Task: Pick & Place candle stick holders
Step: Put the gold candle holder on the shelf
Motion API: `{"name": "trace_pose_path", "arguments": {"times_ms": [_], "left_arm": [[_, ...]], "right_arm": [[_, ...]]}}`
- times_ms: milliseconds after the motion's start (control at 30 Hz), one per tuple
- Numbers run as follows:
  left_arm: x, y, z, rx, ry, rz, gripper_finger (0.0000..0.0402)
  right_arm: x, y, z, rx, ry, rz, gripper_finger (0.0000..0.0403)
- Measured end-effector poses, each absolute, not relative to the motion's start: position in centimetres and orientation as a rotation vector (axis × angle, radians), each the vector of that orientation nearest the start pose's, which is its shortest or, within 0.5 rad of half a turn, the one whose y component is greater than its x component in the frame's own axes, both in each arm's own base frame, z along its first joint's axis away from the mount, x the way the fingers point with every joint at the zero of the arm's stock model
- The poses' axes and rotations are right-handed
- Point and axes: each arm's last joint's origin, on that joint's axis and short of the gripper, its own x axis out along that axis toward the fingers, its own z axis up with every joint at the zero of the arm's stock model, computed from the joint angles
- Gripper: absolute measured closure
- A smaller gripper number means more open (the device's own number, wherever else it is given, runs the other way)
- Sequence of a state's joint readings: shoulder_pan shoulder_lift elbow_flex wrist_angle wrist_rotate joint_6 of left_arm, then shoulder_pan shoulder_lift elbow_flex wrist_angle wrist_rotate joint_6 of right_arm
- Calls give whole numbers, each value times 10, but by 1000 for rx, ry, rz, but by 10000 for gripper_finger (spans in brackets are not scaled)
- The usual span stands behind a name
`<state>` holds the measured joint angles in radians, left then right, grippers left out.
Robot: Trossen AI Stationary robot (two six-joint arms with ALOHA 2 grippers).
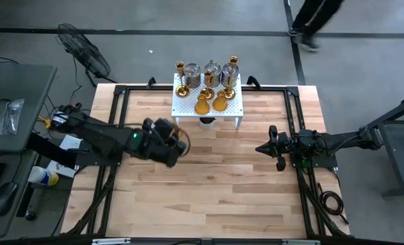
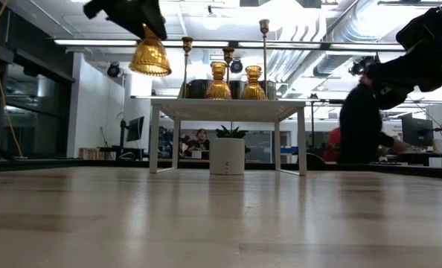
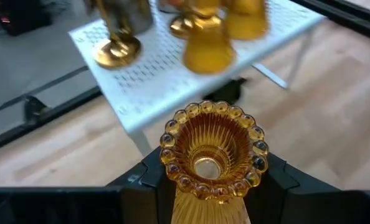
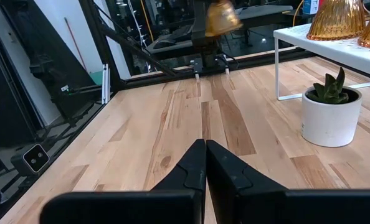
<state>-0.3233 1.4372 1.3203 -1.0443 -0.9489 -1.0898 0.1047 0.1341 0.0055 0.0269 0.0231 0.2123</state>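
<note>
left gripper [image 1: 177,145]: hangs above the table, fingers clamped on an amber holder [image 3: 213,155], just off the rack's front-left corner
rack [image 1: 186,106]: white, at the table's back edge, rest of the candle stick holders [image 1: 209,85] on top
right gripper [image 1: 262,148]: parked right side, fingers pressed together, empty

Light wooden table [image 1: 209,190] with black frame rails along its edges; the surface carries a white perforated rack [image 1: 208,103] at the far side, beyond and between the two grippers; a small white pot with a green plant [image 4: 331,113] stands on the wood under the rack; it appears, though partly hidden, to be the only loose item there.
</note>
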Motion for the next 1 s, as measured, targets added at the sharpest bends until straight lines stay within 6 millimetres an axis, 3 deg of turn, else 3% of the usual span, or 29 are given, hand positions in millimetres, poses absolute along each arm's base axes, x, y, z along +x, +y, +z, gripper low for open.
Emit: {"name": "trace_pose_path", "arguments": {"times_ms": [233, 633, 833, 1000], "left_arm": [[272, -21, 336, -231, 527, 1042, 265], [282, 42, 341, -317, 455, 1182, 265], [301, 53, 328, -345, 498, 1122, 265], [307, 57, 324, -313, 474, 1170, 265]], "right_arm": [[105, 10, 157, 206, 110, 70, 400], [105, 10, 157, 206, 110, 70, 400], [105, 10, 157, 206, 109, 70, 400], [105, 10, 157, 206, 109, 70, 400]]}}
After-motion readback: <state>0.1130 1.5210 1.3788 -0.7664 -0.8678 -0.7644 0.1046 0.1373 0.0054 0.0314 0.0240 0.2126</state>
